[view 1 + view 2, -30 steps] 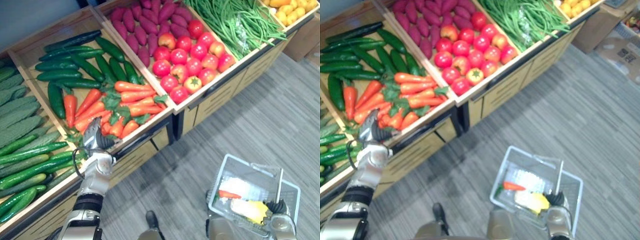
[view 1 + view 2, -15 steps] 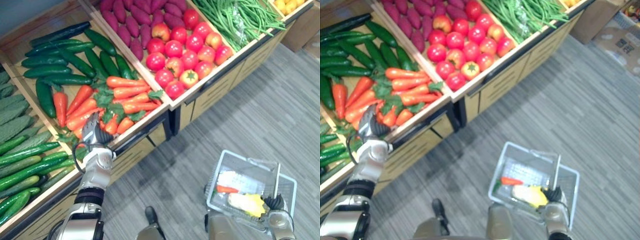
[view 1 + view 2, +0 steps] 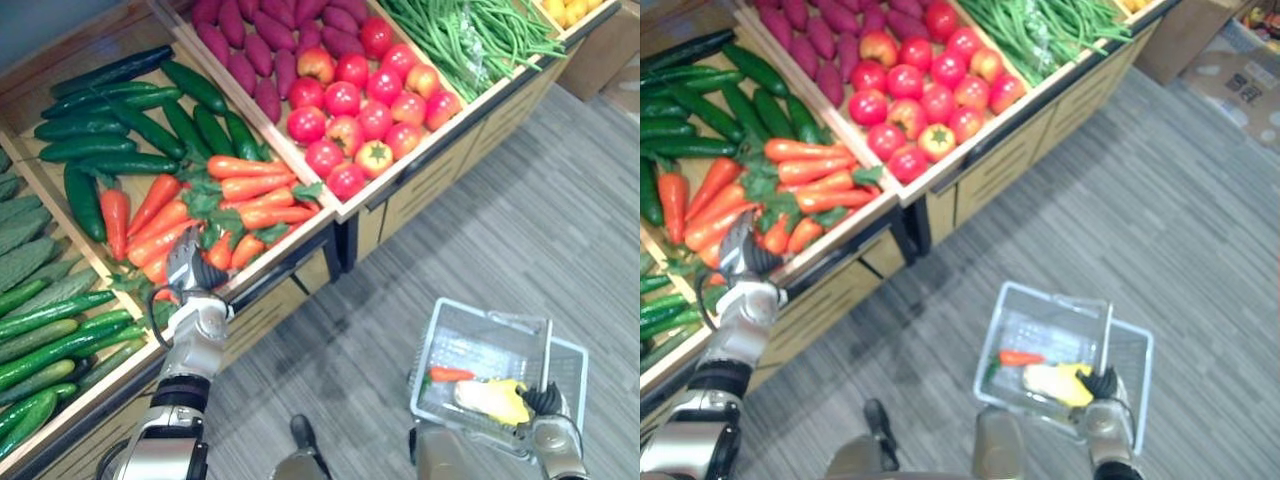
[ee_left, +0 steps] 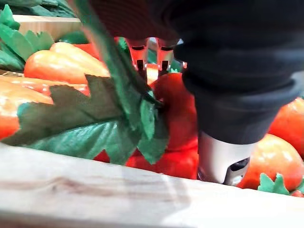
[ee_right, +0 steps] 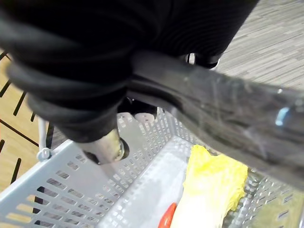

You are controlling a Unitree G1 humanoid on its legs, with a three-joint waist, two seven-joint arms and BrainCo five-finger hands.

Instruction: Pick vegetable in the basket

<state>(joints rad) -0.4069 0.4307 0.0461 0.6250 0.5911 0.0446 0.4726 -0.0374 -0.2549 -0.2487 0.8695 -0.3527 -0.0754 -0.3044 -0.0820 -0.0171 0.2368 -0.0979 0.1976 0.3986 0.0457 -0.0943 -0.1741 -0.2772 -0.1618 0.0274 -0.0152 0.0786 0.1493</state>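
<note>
Step in hand: the pick. Your left hand (image 3: 188,272) is down at the front lip of the carrot crate (image 4: 95,190), among the carrots (image 3: 245,187) and their green tops. Nothing is lifted yet.
Task item, location: the loose carrots lie in the crate at 12 to 1 o'clock of the left hand. One carrot (image 4: 173,114) sits right against the palm side in the left wrist view.
Left hand, state: it has not yet closed on that carrot.
Left arm, pose: reaches up from 7 o'clock in the head view, wrist over the crate lip, hand angled down into the pile.
Right hand (image 3: 545,405), state: wrapped tight round the basket handle (image 3: 548,355), at 5 o'clock in the head view.
Basket (image 3: 478,316), contents: one small carrot (image 3: 449,375) and a yellow leafy vegetable (image 3: 490,398).
Next move, judged: get a firm hold on one carrot, lift it clear of the leaves and lip, then swing toward 4 o'clock to the basket.
</note>
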